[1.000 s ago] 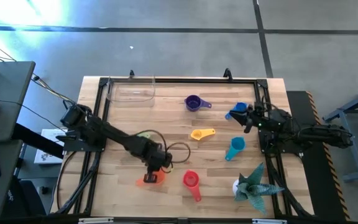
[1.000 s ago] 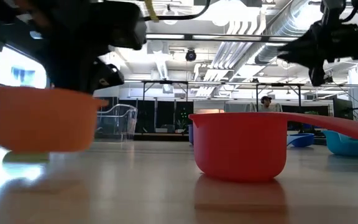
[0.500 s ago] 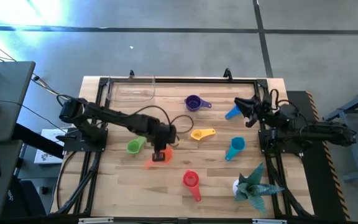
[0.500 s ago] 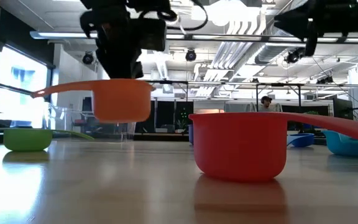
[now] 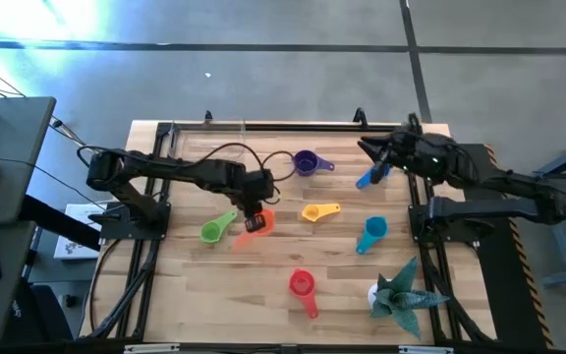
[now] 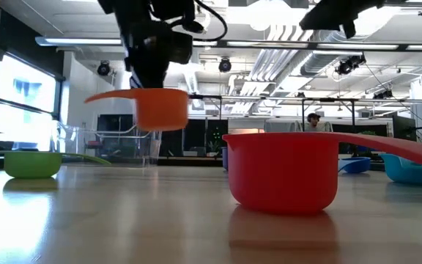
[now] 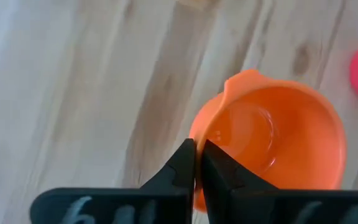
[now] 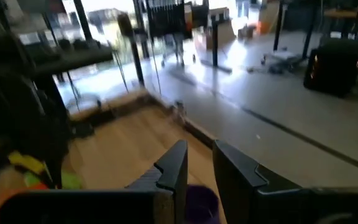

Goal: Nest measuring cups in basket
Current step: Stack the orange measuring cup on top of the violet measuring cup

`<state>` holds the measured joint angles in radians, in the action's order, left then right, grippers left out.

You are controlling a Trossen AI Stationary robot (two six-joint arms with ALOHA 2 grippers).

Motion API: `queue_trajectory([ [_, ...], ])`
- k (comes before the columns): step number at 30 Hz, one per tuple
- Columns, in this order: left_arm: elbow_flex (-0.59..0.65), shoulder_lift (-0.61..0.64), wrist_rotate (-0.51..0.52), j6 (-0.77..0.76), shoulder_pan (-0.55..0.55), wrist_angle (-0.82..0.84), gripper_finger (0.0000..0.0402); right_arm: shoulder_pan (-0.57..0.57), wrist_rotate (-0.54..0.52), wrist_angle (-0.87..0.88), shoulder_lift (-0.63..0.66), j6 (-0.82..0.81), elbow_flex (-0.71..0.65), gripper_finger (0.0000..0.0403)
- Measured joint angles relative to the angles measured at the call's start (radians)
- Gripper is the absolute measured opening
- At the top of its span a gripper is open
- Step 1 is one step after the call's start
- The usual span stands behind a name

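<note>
My left gripper (image 5: pixel 254 213) is shut on the orange measuring cup (image 6: pixel 160 108), which hangs above the table's middle left. The green cup (image 5: pixel 214 229) lies on the table beside it. The purple (image 5: pixel 306 162), yellow (image 5: pixel 317 211), teal (image 5: pixel 373 231), red (image 5: pixel 303 285) and blue (image 5: pixel 367 179) cups rest apart on the wood. The clear basket (image 5: pixel 207 146) stands at the far left. My right gripper (image 8: pixel 201 168) is raised near the far right, above the blue cup, and is open with nothing between its fingers. My left gripper pinches the orange cup's wall at the rim (image 7: pixel 199 140). One finger (image 7: pixel 219 174) is over the bowl's inside and the other is outside. The fingers come from above, pointing steeply down. The cup hangs clear of the table, mouth up, with its handle (image 6: pixel 108 95) sticking out level.
A spiky teal figure (image 5: pixel 401 295) stands at the near right. Black frame rails (image 5: pixel 155 197) run along the table's left, right and far sides. Bare wood lies between the green cup and the basket.
My left gripper has carried the orange cup up and toward the far edge, past the green cup, which now shows on the table. The cup stays mouth up and is now well clear of the wood. My right gripper has risen and tipped up to nearly level.
</note>
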<state>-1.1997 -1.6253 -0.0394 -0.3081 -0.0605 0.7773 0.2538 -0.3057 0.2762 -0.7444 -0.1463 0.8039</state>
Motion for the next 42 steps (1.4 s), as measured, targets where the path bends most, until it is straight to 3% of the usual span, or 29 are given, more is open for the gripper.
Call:
queue_trajectory([
  [5,0.001,0.036,0.034,-0.114,-0.015,0.019,0.0005,0.12,0.176,0.158,-0.148,0.055,0.14,0.0069],
  [10,0.002,0.076,0.068,-0.255,-0.022,0.046,0.0005,0.238,0.395,0.214,-0.306,0.117,0.234,0.0069],
  [13,0.002,0.098,0.096,-0.331,-0.028,0.049,0.0005,0.289,0.473,0.217,-0.403,0.165,0.276,0.0069],
  [19,0.002,0.123,0.186,-0.483,-0.046,0.062,0.0005,0.336,0.49,0.216,-0.585,0.261,0.343,0.0069],
  [25,0.002,0.122,0.193,-0.578,-0.072,0.065,0.0005,0.343,0.493,0.222,-0.726,0.326,0.388,0.0069],
  [33,0.002,0.122,0.171,-0.576,-0.098,0.066,0.0005,0.342,0.503,0.221,-0.875,0.349,0.435,0.0075],
  [42,0.002,0.122,0.153,-0.535,-0.16,0.064,0.0005,0.342,0.487,0.218,-1.018,0.337,0.493,0.0128],
])
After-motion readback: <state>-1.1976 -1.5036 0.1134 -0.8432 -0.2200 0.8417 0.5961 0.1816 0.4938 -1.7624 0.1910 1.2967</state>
